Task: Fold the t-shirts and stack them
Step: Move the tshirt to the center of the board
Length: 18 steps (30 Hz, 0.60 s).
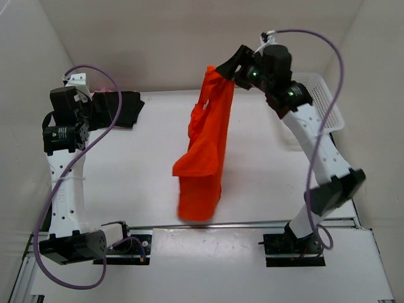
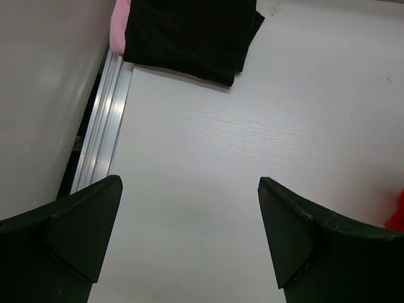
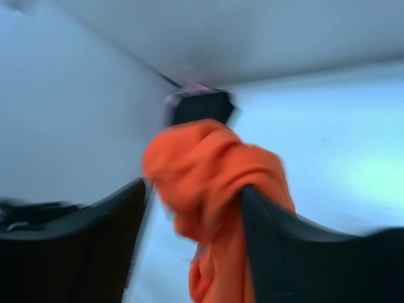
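Note:
The orange-red t-shirt point(image 1: 205, 158) hangs bunched from my raised right gripper point(image 1: 224, 69), its lower end reaching down toward the table's front. In the blurred right wrist view the right gripper point(image 3: 192, 186) stands with its jaws apart; the orange-red shirt point(image 3: 214, 170) drapes over the right finger, with a gap to the left finger. A folded black t-shirt point(image 1: 123, 107) lies at the back left on a pink t-shirt point(image 2: 118, 25), only its edge showing. My left gripper point(image 2: 189, 183) hovers open over bare table just in front of the black shirt point(image 2: 189, 38).
A white mesh basket point(image 1: 322, 104) stands at the back right behind the right arm. An aluminium rail point(image 2: 104, 126) runs along the table's left edge by the wall. White walls enclose the back and both sides.

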Tool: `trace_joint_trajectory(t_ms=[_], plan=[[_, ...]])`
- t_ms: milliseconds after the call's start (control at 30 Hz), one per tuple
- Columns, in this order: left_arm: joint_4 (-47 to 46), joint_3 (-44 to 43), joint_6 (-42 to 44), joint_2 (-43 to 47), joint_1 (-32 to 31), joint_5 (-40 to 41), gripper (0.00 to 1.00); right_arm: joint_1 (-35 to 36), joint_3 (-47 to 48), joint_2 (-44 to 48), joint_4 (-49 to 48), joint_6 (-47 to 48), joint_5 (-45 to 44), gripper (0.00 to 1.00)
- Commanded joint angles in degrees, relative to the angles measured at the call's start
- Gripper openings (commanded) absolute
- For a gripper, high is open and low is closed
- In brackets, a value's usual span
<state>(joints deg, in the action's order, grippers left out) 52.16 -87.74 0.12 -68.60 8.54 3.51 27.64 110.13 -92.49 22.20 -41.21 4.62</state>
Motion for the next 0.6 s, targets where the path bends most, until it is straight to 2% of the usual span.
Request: trace_joint_trajectory(t_ms=[0, 33, 100, 133, 267, 333, 400, 467, 533, 567], plan=[[0.3, 0.8, -0.1, 2.1, 0.4, -2.7, 1.0, -6.3, 4.3, -8.5, 18.1, -1.5, 1.6, 0.79], [0.3, 1.3, -0.1, 2.6, 0.4, -3.3, 1.0, -7.0, 7.5, -10.8, 21.9, -0.1, 3.8, 0.84], [1.1, 3.2, -0.1, 3.1, 0.4, -5.5, 1.0, -7.0, 8.6, -14.9, 30.6, 4.4, 5.0, 0.85], [1.8, 4.0, -0.1, 3.1, 0.4, -6.1, 1.0, -7.0, 6.6, -14.9, 30.6, 6.0, 4.4, 0.86], [4.0, 8.9, -0.1, 3.1, -0.1, -9.4, 1.0, -1.1, -13.6, -8.3, 25.7, 9.5, 0.6, 0.86], [4.5, 10.1, -0.1, 2.5, -0.1, -10.5, 1.0, 2.1, -18.0, -7.4, 20.9, 11.8, 0.6, 0.88], [5.2, 12.5, -0.1, 1.9, -0.1, -10.5, 1.0, 7.7, -16.9, -9.5, 20.3, 13.9, -0.2, 0.88], [5.2, 14.8, -0.1, 1.9, -0.1, -10.5, 1.0, 12.6, -12.6, -15.2, 20.8, 16.4, -2.2, 0.88], [5.2, 19.6, -0.1, 2.9, -0.1, -10.5, 1.0, 15.1, -4.1, -20.3, 23.1, 17.0, -2.2, 0.88], [4.6, 21.5, -0.1, 3.6, -0.1, -11.1, 1.0, 16.5, -1.1, -25.8, 24.1, 17.0, -1.5, 0.88]])
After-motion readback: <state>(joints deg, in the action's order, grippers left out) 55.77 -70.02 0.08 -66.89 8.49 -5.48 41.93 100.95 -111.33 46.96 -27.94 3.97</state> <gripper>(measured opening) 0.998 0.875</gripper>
